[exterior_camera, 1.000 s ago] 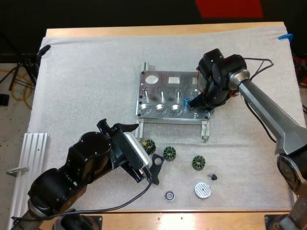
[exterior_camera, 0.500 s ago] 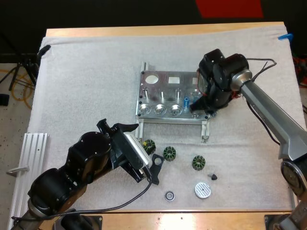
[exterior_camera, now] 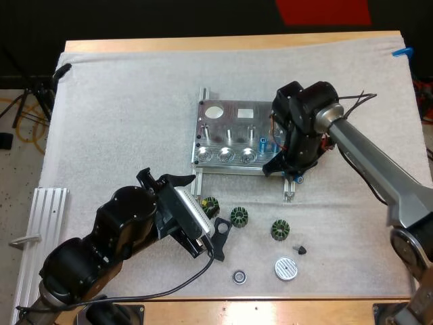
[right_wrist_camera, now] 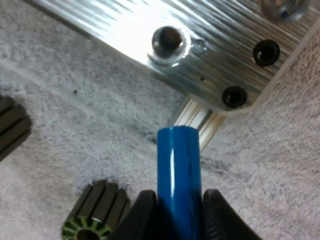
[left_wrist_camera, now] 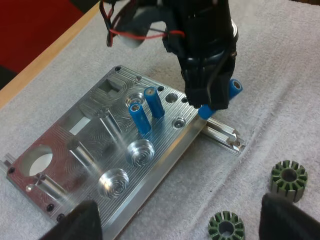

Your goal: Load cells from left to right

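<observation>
At the near right corner of the metal plate point(exterior_camera: 230, 128), the right tool point(right_wrist_camera: 179, 212) was clamped on a blue cell point(right_wrist_camera: 179, 165), its fingers pressing it from both sides. The cell hung tilted over the rail point(right_wrist_camera: 197, 120) that juts out past the plate's corner, off the plate itself and not over any socket. Two more cells point(left_wrist_camera: 147, 110) stood side by side in the plate, with round pockets empty beside them. The left tool point(left_wrist_camera: 180, 225) sat wide and empty over the mat point(exterior_camera: 122, 101), near the ribbed green rings point(exterior_camera: 239, 217). To do this step well, I judged that the cell needed bringing in over the plate, setting upright and centring on the next free socket before lowering. A tilted entry could jam on the rim or knock the standing neighbours. Letting go should wait until it was seated.
</observation>
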Available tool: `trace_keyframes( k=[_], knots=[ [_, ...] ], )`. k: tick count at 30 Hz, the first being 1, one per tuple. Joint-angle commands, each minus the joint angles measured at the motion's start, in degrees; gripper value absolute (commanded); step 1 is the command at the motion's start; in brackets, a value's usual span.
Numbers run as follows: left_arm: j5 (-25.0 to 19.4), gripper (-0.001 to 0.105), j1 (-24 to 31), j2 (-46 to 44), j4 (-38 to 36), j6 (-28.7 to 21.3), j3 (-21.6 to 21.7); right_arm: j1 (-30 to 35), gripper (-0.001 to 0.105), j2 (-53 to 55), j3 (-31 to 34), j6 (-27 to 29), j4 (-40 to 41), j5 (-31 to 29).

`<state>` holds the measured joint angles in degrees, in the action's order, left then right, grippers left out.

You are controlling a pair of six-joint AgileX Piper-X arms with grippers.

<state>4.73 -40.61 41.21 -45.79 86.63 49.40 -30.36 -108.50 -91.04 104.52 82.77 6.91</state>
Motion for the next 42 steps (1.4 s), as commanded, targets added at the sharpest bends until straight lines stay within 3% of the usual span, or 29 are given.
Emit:
trace_keyframes(
  k=[1,14,21,42],
  knots=[
    [0.2,0.065,0.0,-0.3,0.8,1.0,0.2,0.1,0.0,-0.4,0.0,0.7,0.7,0.6],
    [0.2,0.065,0.0,-0.3,0.8,1.0,0.2,0.1,0.0,-1.5,0.5,0.7,-1.7,0.4],
    [0.2,0.065,0.0,-0.3,0.8,1.0,0.2,0.1,0.0,-1.5,0.5,-1.9,-5.2,-6.9],
    [0.2,0.065,0.0,-0.3,0.8,1.0,0.2,0.1,0.0,-0.3,0.4,-5.8,-13.0,-9.8]
  ],
)
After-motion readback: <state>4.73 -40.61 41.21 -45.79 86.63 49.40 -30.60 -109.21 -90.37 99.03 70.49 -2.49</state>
